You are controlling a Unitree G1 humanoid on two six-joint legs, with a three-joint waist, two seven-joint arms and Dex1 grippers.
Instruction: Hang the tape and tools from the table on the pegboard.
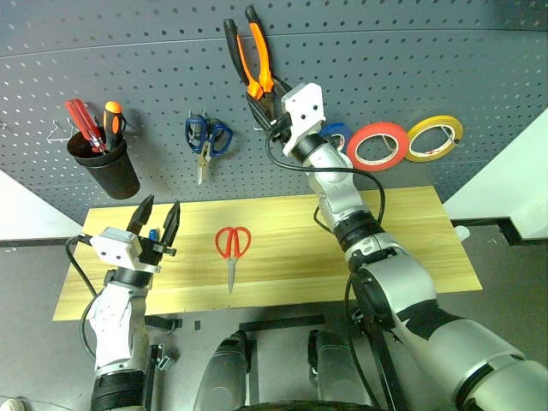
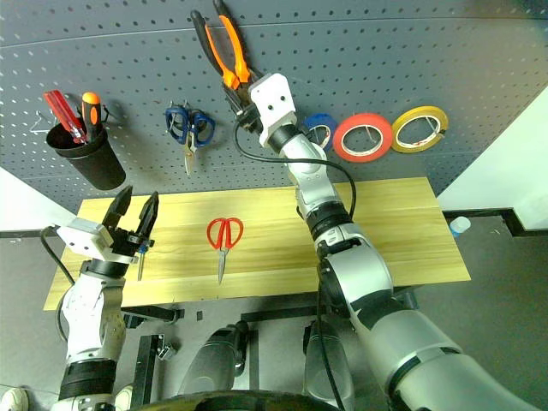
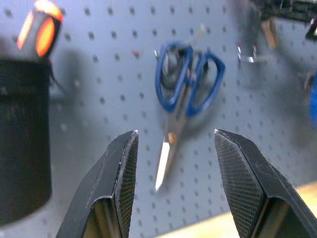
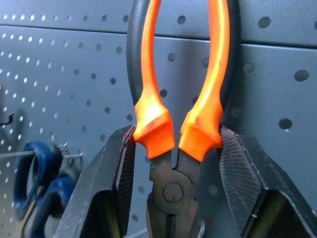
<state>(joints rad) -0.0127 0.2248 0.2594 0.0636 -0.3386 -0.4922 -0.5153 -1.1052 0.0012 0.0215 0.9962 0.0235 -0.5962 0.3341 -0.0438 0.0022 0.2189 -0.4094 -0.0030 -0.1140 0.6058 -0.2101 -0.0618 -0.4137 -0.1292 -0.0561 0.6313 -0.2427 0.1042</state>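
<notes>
Nearest, the left gripper (image 1: 159,218) is hovering over the counter's (image 1: 411,240) left end, its two cross-hatched black jaws standing apart on nothing; a slim screwdriver (image 2: 140,261) is lying just beside it. The counter is a pale yellow wooden slab with visible grain. At its middle the red scissors (image 1: 232,248) are lying flat, steel blades pointing toward the near edge. Beyond, the right gripper (image 4: 173,168) is reaching up to the pegboard (image 1: 411,68), jaws clamped on the pliers (image 1: 253,64) near the pivot, the curved orange-and-black handles pointing up against the perforated dark grey panel. On that panel are hanging blue scissors (image 1: 206,139), a blue roll (image 1: 336,134), the red-orange tape (image 1: 378,145) and a yellow roll (image 1: 434,138), all ring-shaped; a black cup (image 1: 104,164) is holding red and orange handles.
</notes>
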